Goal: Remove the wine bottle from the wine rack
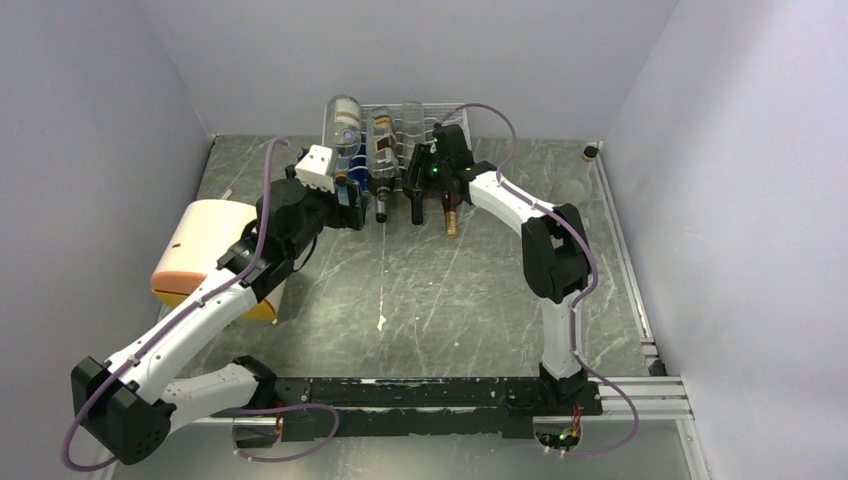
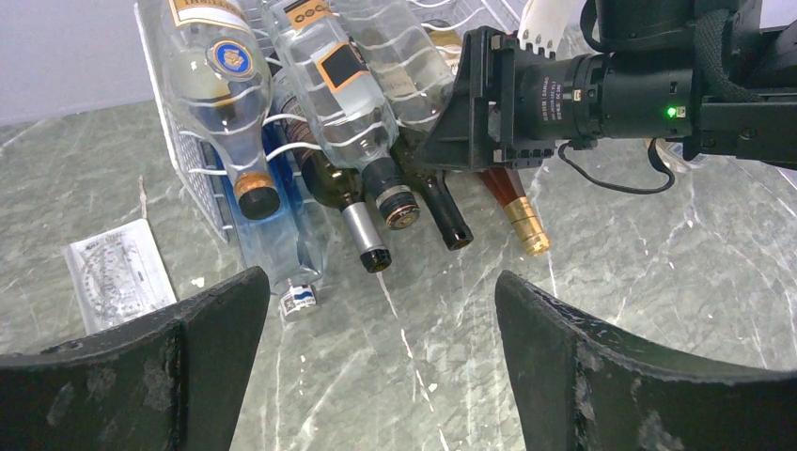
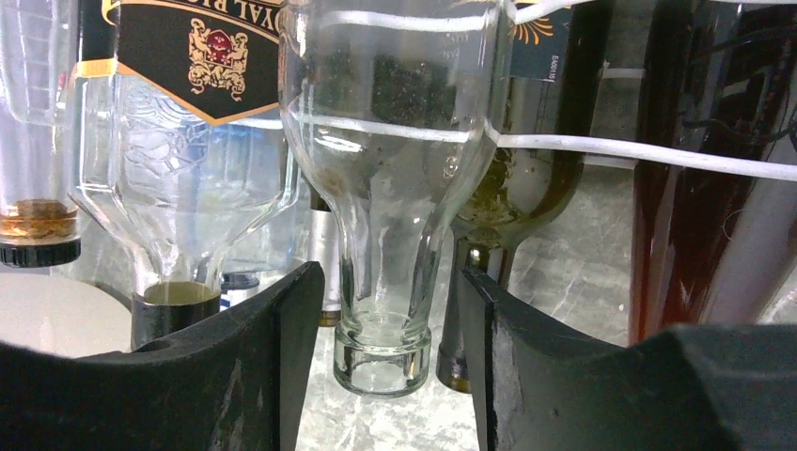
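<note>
1. Clear glass sits between our right fingers. The bottle (image 3: pixel 385 188) lies in the rack (image 3: pixel 639 155) with its neck poking out between them and its mouth inside the jaws.
2. Our right claw (image 3: pixel 387 282) is not clenched: a thin gap shows on each side of the neck, so nothing is grasped yet.
3. We judge it straddles the neck because only that part clears the white wires that pen the body.
4. A labelled bottle (image 3: pixel 179 141) crowds the claw's left and a dark one (image 3: pixel 677 188) its right, so there is little room for wider jaws.
5. Our left claw (image 2: pixel 381 280) hangs spread and empty over the table (image 2: pixel 658 282), short of the necks, perhaps ready to steady the rack.
6. The bottle's body is cut off above the claw. Overhead, it shows in the rack's top tier, but we cannot tell whether a wire will snag.
</note>
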Tool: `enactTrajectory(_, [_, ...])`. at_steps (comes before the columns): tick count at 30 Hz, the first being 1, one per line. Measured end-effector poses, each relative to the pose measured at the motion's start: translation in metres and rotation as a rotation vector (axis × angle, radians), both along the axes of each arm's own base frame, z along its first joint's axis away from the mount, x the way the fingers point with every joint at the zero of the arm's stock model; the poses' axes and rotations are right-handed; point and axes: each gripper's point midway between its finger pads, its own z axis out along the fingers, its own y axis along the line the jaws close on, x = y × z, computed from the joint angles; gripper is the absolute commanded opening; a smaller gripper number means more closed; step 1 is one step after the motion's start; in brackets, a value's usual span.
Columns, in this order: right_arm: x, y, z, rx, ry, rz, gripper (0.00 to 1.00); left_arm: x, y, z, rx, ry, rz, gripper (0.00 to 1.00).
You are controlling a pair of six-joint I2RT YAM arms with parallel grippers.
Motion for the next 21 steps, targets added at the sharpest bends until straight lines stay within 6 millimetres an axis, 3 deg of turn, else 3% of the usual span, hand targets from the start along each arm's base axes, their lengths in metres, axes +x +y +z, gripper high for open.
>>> enactTrajectory(7, [0.0023, -0.0023, 0.0, -0.014, -0.01, -0.008, 0.49, -0.0002, -0.0005, -0.0001, -0.003, 0.002, -0.002, 0.93])
enactTrajectory(21, [-0.0053, -0.0019, 0.0062, 0.099, 0.009, -0.051, 0.09, -0.0015, -0.0037, -0.0006, -0.012, 0.008, -0.019, 0.93])
